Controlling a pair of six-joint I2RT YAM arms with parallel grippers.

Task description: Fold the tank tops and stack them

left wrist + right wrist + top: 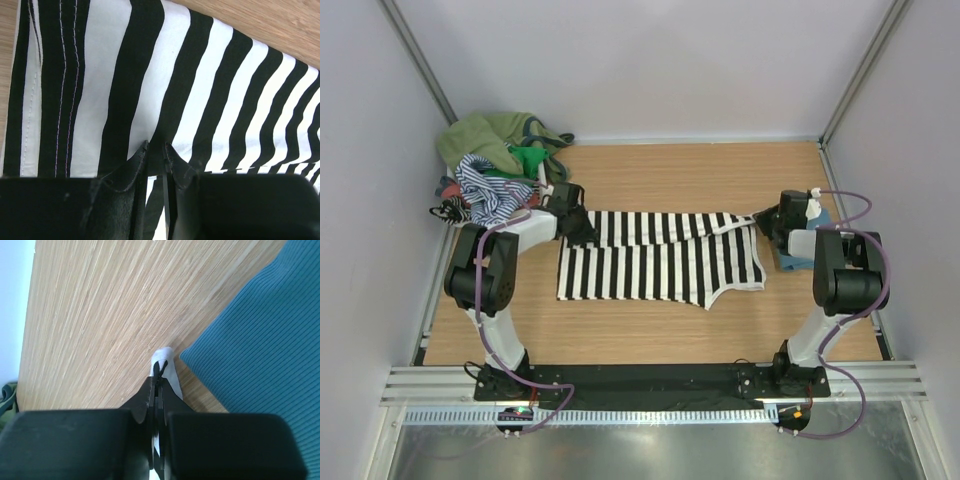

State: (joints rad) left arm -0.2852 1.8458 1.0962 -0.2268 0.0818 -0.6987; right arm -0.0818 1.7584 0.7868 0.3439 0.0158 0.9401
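Wooden table (650, 330), pale walls around. Partly folded at mid-table: black-and-white striped tank top (660, 270). Left gripper (156, 150) clamped tight on its folded-over layer's near edge, near the left end; right gripper (159, 371) pinched closed on white strap tip at its right end. Just beside it, right: teal-blue top (260, 340). Far left corner: heap of other tops (495, 165).

Two arms, left arm (485, 275) and right arm (845, 272), each built of rounded black joint housings linked by white segments, bolted to one black base plate (650, 380). A purple cable (865, 395) loops along each arm. Jaws are matte black and taper to points.
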